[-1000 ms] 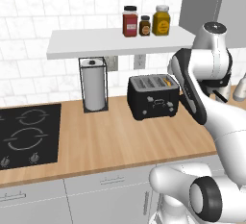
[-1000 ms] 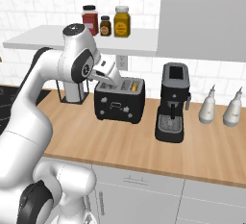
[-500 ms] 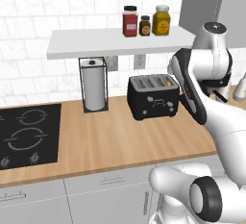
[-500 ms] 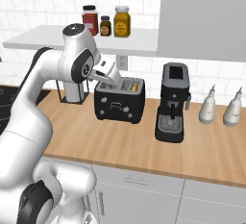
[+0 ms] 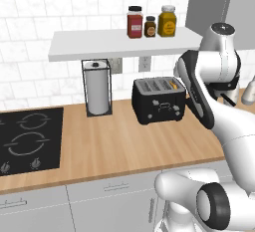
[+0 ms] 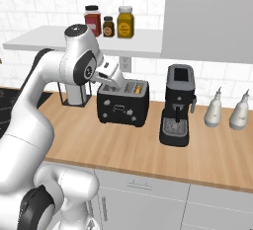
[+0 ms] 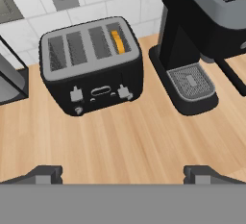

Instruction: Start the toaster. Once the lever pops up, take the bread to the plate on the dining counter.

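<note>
arm raised, tool spread wide, empty

Black toaster on wooden counter, bread in its rightmost slot, just beside the arm; jaws hidden behind arm. Paper-towel roll far side.

Wooden worktop carries the toaster toward its back edge, paper towel holder left, coffee machine right, then two white bottles.

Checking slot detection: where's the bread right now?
The bread sits in the toaster's slot nearest the coffee machine, on the wall counter, seen in the hand view.
</note>
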You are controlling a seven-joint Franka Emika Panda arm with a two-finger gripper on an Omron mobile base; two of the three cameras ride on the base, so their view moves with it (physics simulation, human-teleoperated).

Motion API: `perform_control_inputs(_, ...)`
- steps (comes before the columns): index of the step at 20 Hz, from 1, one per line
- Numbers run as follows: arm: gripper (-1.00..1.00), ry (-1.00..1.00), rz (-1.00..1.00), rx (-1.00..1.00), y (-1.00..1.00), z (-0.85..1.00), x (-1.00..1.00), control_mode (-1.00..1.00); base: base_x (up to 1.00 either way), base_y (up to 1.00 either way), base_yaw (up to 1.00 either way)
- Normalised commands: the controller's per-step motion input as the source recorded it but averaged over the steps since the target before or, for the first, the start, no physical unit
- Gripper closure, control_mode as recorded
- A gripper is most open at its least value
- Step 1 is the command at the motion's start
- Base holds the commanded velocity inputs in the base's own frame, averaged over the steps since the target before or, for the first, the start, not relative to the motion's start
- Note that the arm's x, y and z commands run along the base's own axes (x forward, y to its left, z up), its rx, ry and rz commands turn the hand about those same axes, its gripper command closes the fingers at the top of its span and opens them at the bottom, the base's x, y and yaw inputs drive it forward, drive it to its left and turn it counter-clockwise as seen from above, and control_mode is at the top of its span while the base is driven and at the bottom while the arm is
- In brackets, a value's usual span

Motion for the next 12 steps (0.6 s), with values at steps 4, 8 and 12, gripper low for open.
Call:
perform_control_inputs(4, -1.0, 0.0, 0.0, 0.0, 0.0, 0.0, 0.0, -1.0, 0.0, 0.0, 0.0)
perform_control_inputs(8, -1.0, 0.0, 0.0, 0.0, 0.0, 0.0, 0.0, -1.0, 0.0, 0.0, 0.0)
perform_control_inputs(12, -1.0, 0.0, 0.0, 0.0, 0.0, 0.0, 0.0, -1.0, 0.0, 0.0, 0.0)
